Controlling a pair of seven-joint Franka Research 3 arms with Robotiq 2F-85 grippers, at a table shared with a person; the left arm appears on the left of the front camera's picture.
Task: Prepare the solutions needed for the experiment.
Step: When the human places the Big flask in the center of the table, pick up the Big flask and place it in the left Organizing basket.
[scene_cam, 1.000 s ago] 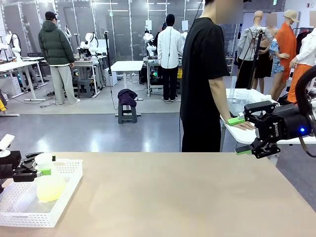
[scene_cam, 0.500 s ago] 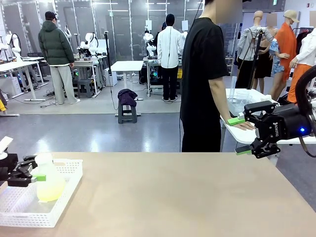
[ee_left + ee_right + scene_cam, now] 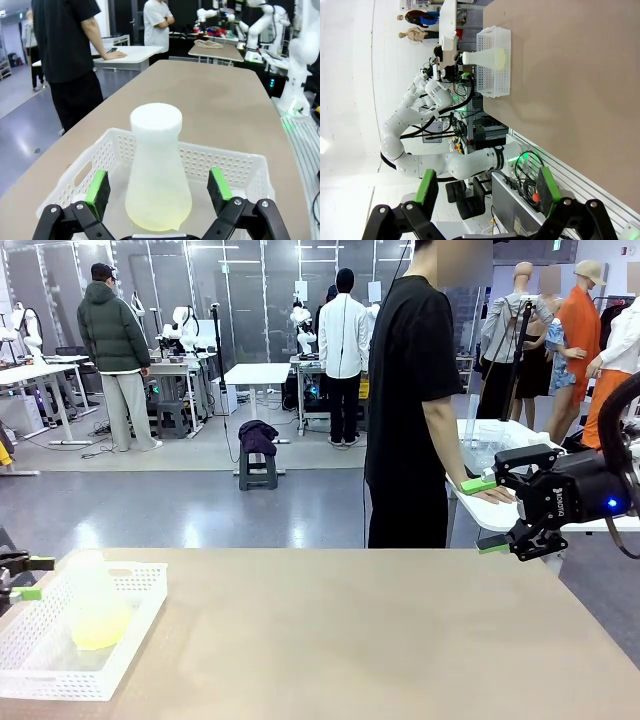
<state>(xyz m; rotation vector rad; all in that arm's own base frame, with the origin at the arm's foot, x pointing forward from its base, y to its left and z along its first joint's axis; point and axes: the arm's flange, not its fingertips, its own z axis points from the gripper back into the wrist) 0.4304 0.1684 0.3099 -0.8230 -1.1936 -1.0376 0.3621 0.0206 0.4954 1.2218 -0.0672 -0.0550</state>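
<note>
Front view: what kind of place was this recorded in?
Probably a robotics lab or test hall: other white robot arms stand at work tables behind, and a frosted flask of the solutions sits in a white basket on the table.

Flask (image 3: 156, 165): frosted white, translucent; solutions (image 3: 159, 216) inside pale yellow, cloudy. Basket (image 3: 40, 680): white plastic, walls patterned with small round perforations. Table (image 3: 380, 640): plain beige-tan. Left gripper (image 3: 159, 186): black with green pads. Right gripper (image 3: 485, 515): black with green pads, blue light on the body. Person's shirt (image 3: 410, 390): black.
</note>
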